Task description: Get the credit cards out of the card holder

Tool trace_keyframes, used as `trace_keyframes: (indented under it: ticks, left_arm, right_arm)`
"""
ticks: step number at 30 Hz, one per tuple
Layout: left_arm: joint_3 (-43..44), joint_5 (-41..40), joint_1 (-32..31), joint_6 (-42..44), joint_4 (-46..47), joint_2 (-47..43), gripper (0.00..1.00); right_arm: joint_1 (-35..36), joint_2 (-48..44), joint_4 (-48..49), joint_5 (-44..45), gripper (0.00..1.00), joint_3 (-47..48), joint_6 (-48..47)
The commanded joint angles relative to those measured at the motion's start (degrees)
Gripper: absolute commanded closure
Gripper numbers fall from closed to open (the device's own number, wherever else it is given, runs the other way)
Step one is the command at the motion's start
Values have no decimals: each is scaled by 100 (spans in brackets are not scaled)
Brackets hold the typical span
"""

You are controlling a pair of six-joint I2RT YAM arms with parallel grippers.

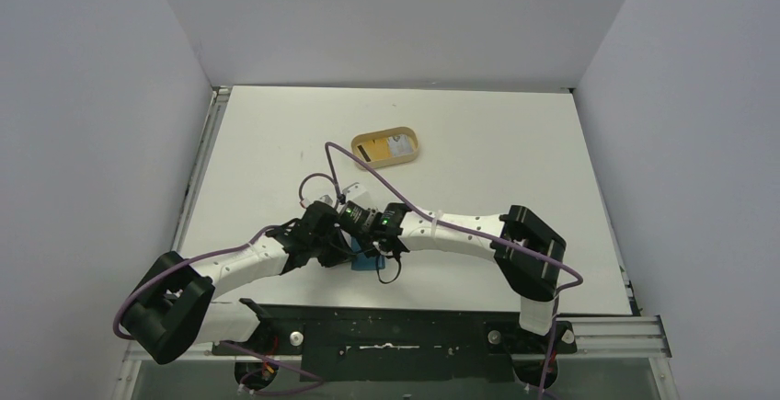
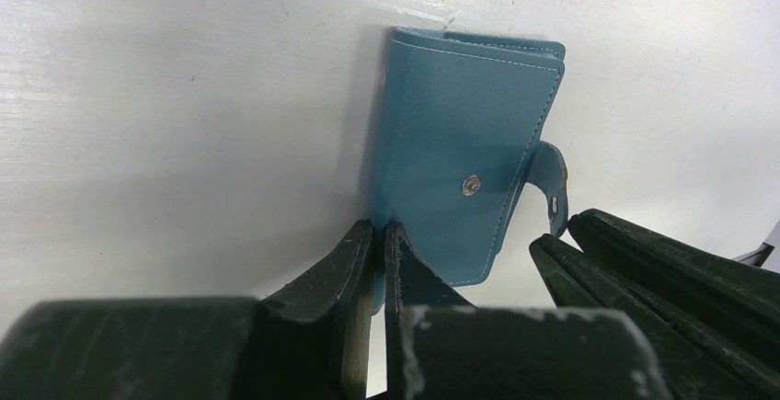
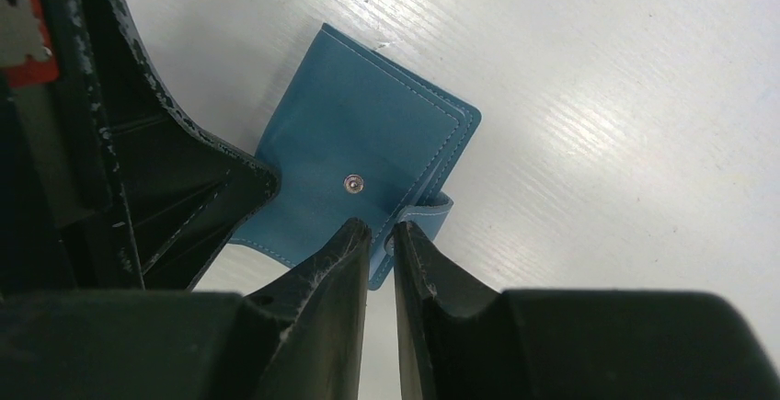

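Note:
The card holder [image 1: 366, 260] [image 2: 460, 133] [image 3: 354, 142] is a teal wallet, folded closed and lying on the white table between the two arms. My left gripper [image 2: 379, 227] [image 1: 345, 251] is shut on its near left edge. The snap tab [image 2: 550, 175] [image 3: 432, 209] hangs unfastened off the opposite edge, away from its metal stud [image 3: 353, 182]. My right gripper [image 3: 379, 227] [image 1: 372, 251] has its fingertips at that tab, not yet pinching it, jaws nearly together. No credit cards show at the wallet; its inside is hidden.
A tan oval tray [image 1: 361, 147] sits at the back centre of the table with a pale flat card-like rectangle [image 1: 398, 146] in it. Both wrists crowd together over the wallet near the front edge. Grey walls stand on the left, right and back.

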Motion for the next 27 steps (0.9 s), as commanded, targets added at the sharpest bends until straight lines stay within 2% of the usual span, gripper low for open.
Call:
trace_keyframes:
  ticks: [1,12,18,21,27]
  left_arm:
    - [-62,-24,26,74,-215,31,100]
    - [-70,-9,15,74,-210,31,100]
    - [-45,-2,22,82,-210,56,100]
    - [-27,0,22,90,-212,80,100]
    - [-18,3,20,97,-215,90,100]
  right_arm:
    - [26,126,72,209,82,232,-3]
    - [36,189,-54,316,82,265,1]
    - [36,197,-89,419,91,272,1]
    - [32,181,-81,433,100,272,1]
    - [15,71,270,138,100,128,2]
